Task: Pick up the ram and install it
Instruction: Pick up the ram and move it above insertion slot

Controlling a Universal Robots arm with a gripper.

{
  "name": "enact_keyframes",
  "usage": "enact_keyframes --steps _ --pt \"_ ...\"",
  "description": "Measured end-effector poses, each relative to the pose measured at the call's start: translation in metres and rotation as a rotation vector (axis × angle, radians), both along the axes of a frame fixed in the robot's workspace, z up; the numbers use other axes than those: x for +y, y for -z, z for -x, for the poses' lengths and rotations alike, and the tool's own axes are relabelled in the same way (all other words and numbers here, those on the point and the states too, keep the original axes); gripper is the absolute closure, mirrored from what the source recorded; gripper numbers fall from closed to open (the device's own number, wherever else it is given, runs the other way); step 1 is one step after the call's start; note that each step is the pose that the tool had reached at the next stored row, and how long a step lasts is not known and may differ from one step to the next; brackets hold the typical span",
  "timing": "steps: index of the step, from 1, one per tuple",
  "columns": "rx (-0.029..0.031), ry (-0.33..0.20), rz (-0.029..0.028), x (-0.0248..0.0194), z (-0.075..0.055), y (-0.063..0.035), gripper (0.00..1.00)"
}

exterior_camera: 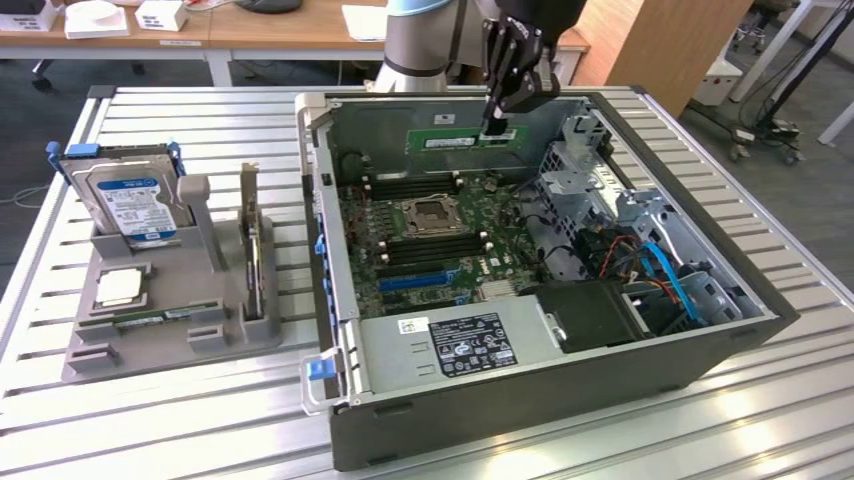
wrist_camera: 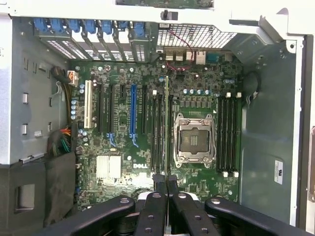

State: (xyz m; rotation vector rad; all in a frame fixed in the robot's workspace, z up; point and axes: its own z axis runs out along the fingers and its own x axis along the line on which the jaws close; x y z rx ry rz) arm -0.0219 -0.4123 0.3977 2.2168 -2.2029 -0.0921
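Observation:
The ram (exterior_camera: 461,139) is a thin green stick hanging level above the motherboard (exterior_camera: 441,235), near the back wall of the open computer case (exterior_camera: 534,400). My gripper (exterior_camera: 494,127) points straight down and is shut on the ram's upper edge. In the wrist view the ram (wrist_camera: 166,123) shows edge-on as a thin line running out from between my closed fingertips (wrist_camera: 166,180). It hangs over the black memory slots (wrist_camera: 158,132) beside the CPU socket (wrist_camera: 193,137), and it does not touch a slot.
On the exterior view's left, a grey stand (exterior_camera: 160,300) holds a blue-labelled hard drive (exterior_camera: 130,202), an upright expansion card (exterior_camera: 250,245), a chip (exterior_camera: 118,288) and a second green stick (exterior_camera: 158,319). Drive cage and cables (exterior_camera: 641,260) crowd the case's right.

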Motion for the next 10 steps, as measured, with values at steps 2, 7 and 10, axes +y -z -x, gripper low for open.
enact_keyframes --steps 2,7,10 --pt "0.0 0.0 -0.0001 0.0 0.0 0.0 0.89" --pt "0.0001 0.0 0.0 0.0001 0.0 0.0018 0.89" --pt "0.0 0.0 0.0 0.0001 0.0 0.0094 0.89"
